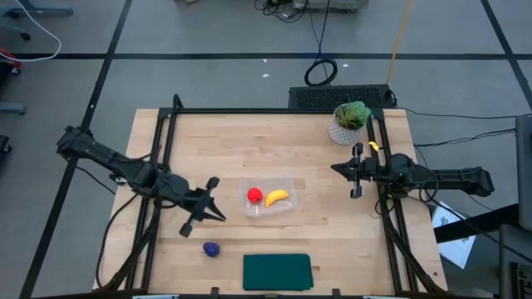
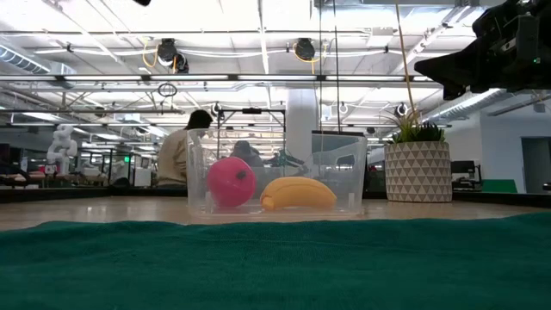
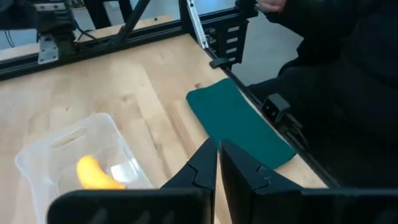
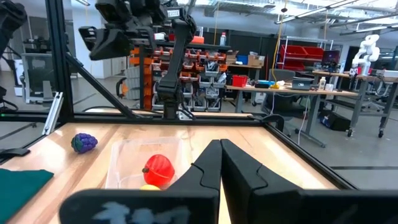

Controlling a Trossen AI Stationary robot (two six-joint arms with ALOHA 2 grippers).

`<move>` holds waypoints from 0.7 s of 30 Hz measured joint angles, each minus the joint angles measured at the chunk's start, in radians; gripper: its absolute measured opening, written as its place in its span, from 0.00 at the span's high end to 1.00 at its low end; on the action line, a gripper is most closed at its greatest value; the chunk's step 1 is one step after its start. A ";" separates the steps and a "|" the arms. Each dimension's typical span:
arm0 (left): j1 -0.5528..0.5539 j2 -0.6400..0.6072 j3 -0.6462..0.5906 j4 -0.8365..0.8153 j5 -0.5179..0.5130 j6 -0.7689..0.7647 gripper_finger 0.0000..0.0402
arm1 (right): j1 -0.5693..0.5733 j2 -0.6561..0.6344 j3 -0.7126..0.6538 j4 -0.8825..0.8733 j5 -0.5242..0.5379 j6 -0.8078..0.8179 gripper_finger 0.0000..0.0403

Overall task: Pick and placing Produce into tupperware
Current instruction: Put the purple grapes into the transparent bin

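The clear tupperware (image 1: 268, 198) stands with its base on the table's middle. Inside it lie the red round piece (image 1: 254, 195) and the yellow banana (image 1: 277, 197), which also show in the low view as the red piece (image 2: 231, 182) and the banana (image 2: 297, 194). The dark purple lump (image 1: 212, 248) lies on the wood near the front edge, left of the mat. My left gripper (image 1: 218, 214) hangs shut and empty above the table, just left of the tub and beyond the lump. My right gripper (image 1: 337, 169) waits shut and empty at the table's right side.
A dark green mat (image 1: 277, 271) lies flat at the near edge. A leafy plant in a white pot (image 1: 350, 122) stands at the far right. Black frame rails (image 1: 162, 158) run along both sides. Bare wood lies left of and beyond the tub.
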 joint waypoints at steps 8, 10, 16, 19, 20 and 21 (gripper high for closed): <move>-0.099 0.035 0.037 -0.024 -0.109 -0.167 0.94 | 0.000 0.000 0.000 -0.004 0.000 0.000 1.00; -0.115 0.035 0.037 -0.050 -0.142 -0.240 0.94 | 0.000 0.000 0.000 -0.006 0.000 0.000 1.00; -0.147 0.035 0.037 -0.125 -0.246 -0.474 0.94 | 0.000 0.000 0.000 -0.006 0.000 0.000 1.00; -0.169 0.035 0.037 -0.148 -0.247 -0.525 0.94 | 0.000 0.000 0.000 -0.006 0.000 0.000 1.00; -0.176 0.035 0.037 -0.156 -0.248 -0.531 0.94 | 0.000 0.000 0.000 -0.006 0.000 0.000 1.00; -0.185 0.035 0.037 -0.163 -0.248 -0.534 0.94 | 0.000 0.000 0.000 -0.006 0.000 0.000 1.00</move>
